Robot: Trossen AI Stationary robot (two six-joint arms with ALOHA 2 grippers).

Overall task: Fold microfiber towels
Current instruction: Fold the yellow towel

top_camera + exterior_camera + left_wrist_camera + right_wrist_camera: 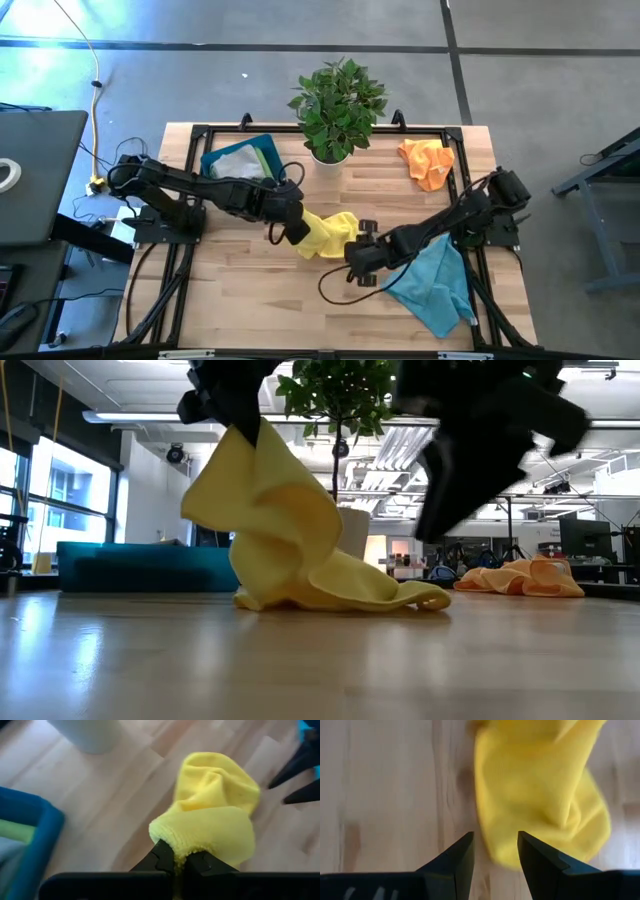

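The left gripper (174,862) is clenching one corner of a yellow towel (330,235) and lifting it above the wooden table (250,300), near the table's middle. The rest of the cloth is trailing down from those fingers and pooling on the wood toward the right gripper (495,852). That right gripper is hovering just beside the towel's free edge with its fingers parted and nothing between them — the cloth lies just ahead of its tips.

To do this step well, the right gripper probably needs to catch a loose corner rather than a bunched fold, so the two arms can spread the towel flat before folding. The left grip is looking thin, at the very hem, so pulling gently would guard against a slip.

The yellow towel is looking soft, fuzzy and crumpled, draping in loose folds. An orange towel (427,162) is lying heaped well beyond the right gripper, and a teal-blue towel (440,285) is spread beneath the right arm. A blue tray (212,160) behind the left gripper is holding pale and green cloth.
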